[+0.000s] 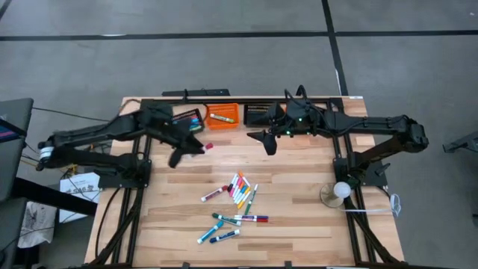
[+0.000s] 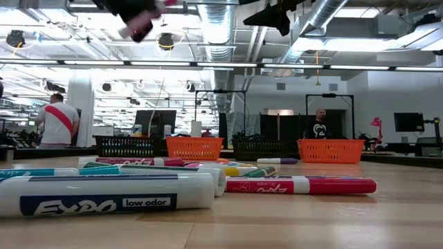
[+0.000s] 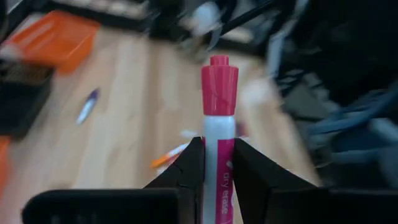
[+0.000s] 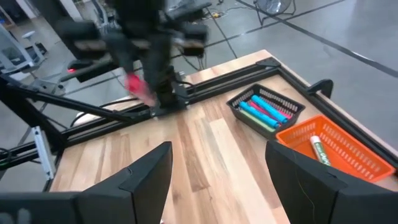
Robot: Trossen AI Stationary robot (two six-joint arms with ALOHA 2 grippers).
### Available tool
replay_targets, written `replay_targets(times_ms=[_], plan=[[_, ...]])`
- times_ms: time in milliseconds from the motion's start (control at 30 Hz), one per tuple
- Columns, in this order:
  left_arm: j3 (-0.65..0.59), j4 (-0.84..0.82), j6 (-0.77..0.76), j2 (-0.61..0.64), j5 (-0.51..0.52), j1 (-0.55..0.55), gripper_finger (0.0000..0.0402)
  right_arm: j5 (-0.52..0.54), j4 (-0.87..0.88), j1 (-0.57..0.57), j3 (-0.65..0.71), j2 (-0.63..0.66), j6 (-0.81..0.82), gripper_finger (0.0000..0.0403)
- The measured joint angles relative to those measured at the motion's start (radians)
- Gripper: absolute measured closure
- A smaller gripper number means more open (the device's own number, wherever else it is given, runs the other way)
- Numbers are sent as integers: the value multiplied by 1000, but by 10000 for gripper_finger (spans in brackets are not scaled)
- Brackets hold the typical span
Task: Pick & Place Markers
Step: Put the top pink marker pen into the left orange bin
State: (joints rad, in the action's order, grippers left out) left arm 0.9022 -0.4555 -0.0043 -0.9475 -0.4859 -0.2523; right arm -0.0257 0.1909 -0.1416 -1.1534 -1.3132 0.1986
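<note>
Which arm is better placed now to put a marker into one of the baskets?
Probably the left. The left gripper is shut on a pink marker, held above the table near the black basket. The right gripper is open and empty, so it must first pick one.

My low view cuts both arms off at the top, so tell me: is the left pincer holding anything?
Observer: Yes, the left pincer is shut on a white marker with a pink cap.
Operator: Where is it over the table?
Observer: Raised above the wooden table, just in front of the leftmost black mesh basket.
Operator: And the right pincer?
Observer: The right pincer is open and empty, also raised, farther right.
</note>
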Motion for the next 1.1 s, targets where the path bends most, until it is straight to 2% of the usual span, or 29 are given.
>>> replay_targets(times_ms=[200, 333, 467, 667, 733, 833, 1033, 1100], plan=[[1, 44, -40, 69, -266, -48, 344, 2, 3, -19, 0, 0, -52, 154], [1, 154, -110, 73, -390, -46, 344, 2, 3, -25, 0, 0, -77, 154], [2, 233, -151, 68, -407, -41, 344, 3, 2, -31, 0, 0, -78, 154], [2, 242, -163, 49, -405, -41, 344, 3, 2, -31, 0, 0, -78, 154], [3, 241, -187, 37, -341, -41, 344, 3, 2, -31, 0, 0, -78, 154], [3, 239, -183, -8, -176, -41, 344, 3, 2, -31, 0, 0, -78, 154], [3, 227, -69, -178, 97, -51, 344, 4, 3, -31, 0, 0, -76, 154], [3, 226, -18, -238, 152, -68, 344, 4, 3, -31, 0, 0, -76, 154]])
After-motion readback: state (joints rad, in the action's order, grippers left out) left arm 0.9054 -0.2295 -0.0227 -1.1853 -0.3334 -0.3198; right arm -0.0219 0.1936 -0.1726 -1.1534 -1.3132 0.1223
